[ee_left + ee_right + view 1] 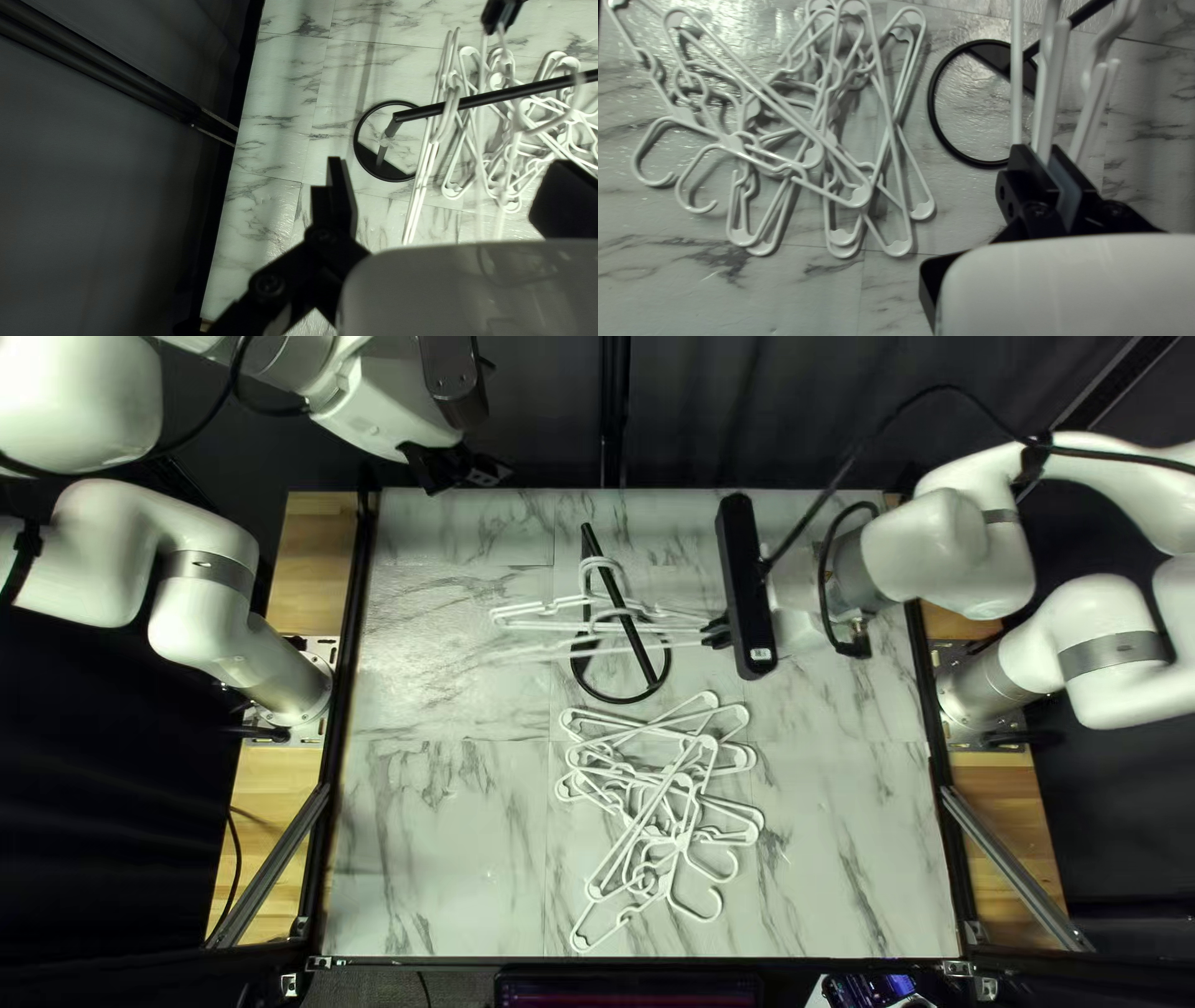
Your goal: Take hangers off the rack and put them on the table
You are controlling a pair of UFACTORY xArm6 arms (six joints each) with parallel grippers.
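Observation:
In the top left view my left gripper [463, 468] is up beyond the table's far edge; in the left wrist view that gripper [445, 193] stands open with nothing between its fingers. The right gripper [715, 632] is beside the black rack [619, 604]. Seen in the right wrist view, my right gripper [1047, 163] is shut on a white hanger [1047, 118]. That hanger blurs across the rack's bar [498, 96] in the left wrist view; whether its hook touches the bar I cannot tell. Other hangers [427, 149] hang near the bar's end above the round base.
A tangled pile of white hangers [660, 809] lies on the marble-patterned table [430, 834], nearer the front edge than the rack. The rack's ring-shaped base [934, 112] is beside the pile. A dark curtain [93, 168] hangs past the table's far edge.

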